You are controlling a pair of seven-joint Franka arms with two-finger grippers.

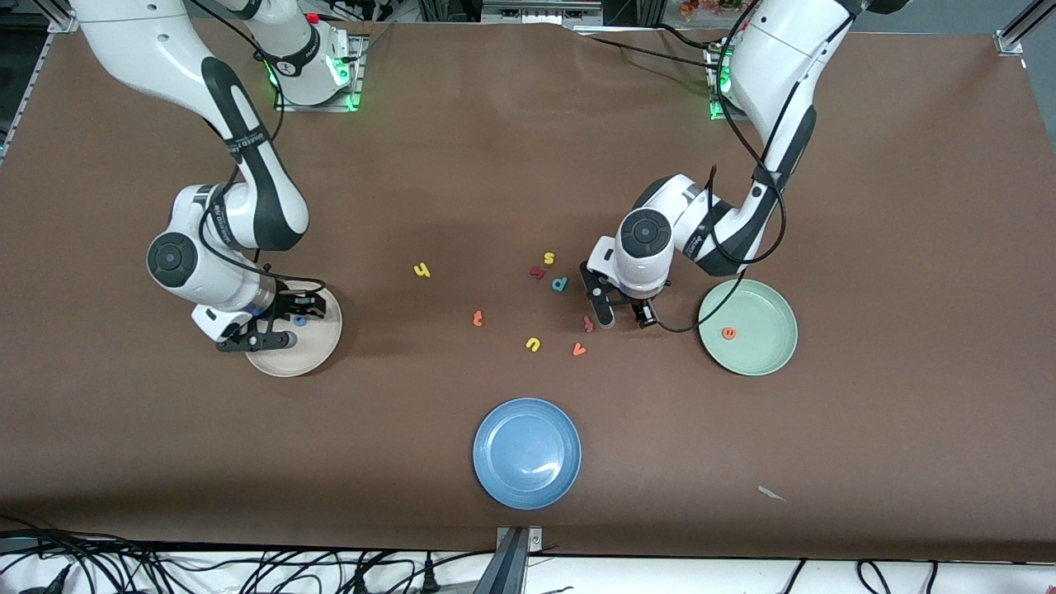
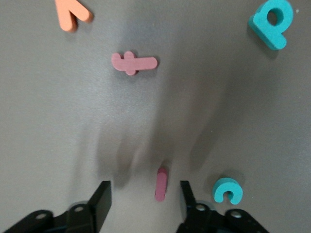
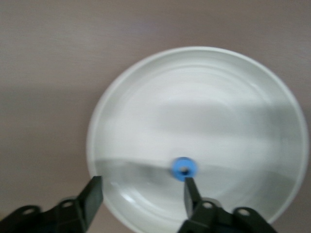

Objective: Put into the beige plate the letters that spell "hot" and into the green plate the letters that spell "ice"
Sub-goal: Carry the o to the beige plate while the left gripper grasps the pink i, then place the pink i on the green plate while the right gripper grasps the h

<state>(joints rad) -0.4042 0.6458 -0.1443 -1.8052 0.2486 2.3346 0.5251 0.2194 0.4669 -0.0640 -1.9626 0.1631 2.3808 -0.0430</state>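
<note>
Two grippers stand open: the right gripper [image 3: 141,189] over the beige plate [image 3: 146,97] with the blue o [image 3: 184,169], the left gripper [image 2: 145,194] astride the red i [image 2: 161,183], touching neither.

A broad table covered in matte brown sheeting [image 1: 528,165] filled nearly the whole scene, lit evenly from above with soft shadows. Silver aluminium framing [image 1: 1013,33] edged its corners. Green indicator lights [image 1: 353,101] glowed along the top edge. Black cables [image 1: 247,569] lay tangled over a white surface at the near edge, where a grey metal bracket [image 1: 513,557] stood at centre.
</note>
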